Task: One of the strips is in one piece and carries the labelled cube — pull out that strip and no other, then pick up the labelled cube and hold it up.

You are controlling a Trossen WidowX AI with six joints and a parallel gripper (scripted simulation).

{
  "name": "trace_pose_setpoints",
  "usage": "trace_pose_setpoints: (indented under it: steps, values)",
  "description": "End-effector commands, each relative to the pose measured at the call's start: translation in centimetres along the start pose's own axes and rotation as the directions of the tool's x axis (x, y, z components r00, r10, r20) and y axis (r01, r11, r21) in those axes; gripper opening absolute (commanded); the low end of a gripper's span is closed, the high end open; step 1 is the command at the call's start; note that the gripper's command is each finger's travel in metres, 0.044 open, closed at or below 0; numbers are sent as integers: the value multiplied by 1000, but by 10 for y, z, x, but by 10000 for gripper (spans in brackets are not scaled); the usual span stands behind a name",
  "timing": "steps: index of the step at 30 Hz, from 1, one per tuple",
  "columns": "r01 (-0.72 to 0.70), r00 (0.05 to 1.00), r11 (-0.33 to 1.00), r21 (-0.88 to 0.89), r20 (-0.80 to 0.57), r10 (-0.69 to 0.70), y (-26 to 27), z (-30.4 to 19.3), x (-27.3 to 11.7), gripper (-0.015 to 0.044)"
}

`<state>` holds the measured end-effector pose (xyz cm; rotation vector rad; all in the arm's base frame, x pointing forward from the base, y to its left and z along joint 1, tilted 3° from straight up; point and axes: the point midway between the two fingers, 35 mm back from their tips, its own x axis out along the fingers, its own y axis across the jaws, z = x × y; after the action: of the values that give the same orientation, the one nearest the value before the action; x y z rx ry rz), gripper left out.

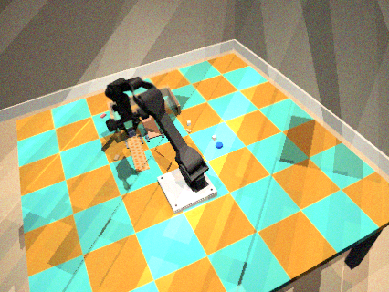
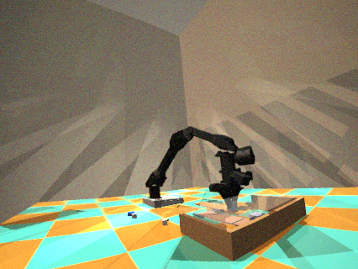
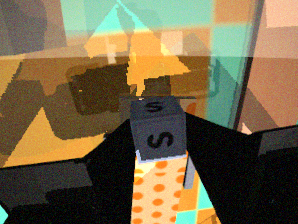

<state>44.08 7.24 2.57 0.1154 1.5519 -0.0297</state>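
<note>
The strip with orange dots [image 1: 138, 154] [image 3: 159, 197] lies stretched toward the arm's base, with no break in its visible part. The labelled cube [image 1: 131, 133] [image 2: 231, 204] [image 3: 160, 137], dark grey with an S on its faces, is at the strip's far end. My gripper [image 1: 131, 130] [image 2: 231, 198] [image 3: 155, 121] points down over that end, with its fingers against both sides of the cube, shut on it. Whether the cube's underside touches the strip cannot be told. A plain pinkish strip [image 1: 152, 128] [image 3: 280, 97] lies beside it; its far part is hidden in the top view.
A brown wooden box wall [image 1: 173, 101] [image 2: 265, 231] stands around the far side. Thin grey rails [image 3: 189, 174] flank the strips. A blue disc [image 1: 219, 145] and small pale pieces [image 1: 188, 123] [image 2: 165, 222] lie to the side. A red piece [image 1: 103, 115] lies beyond the gripper.
</note>
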Motion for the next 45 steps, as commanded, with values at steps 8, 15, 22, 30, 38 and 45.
trace_pose_setpoints:
  steps: [8, 15, 22, 30, 38, 45]
  values:
    - [0, 1000, 1000, 0, -1, 0, -4, -15, -14, 0]
    - [-1, 1000, 1000, 0, -4, 1, -11, -40, -32, 0]
    - [-1, 1000, 1000, 0, -6, 1, -16, -58, -42, 0]
    - [0, 1000, 1000, 0, -7, 0, -21, -79, -43, 0]
    - [0, 1000, 1000, 1, -10, 0, -28, -107, -43, 0]
    - [1, 1000, 1000, 1, -11, -1, -35, -131, -41, 0]
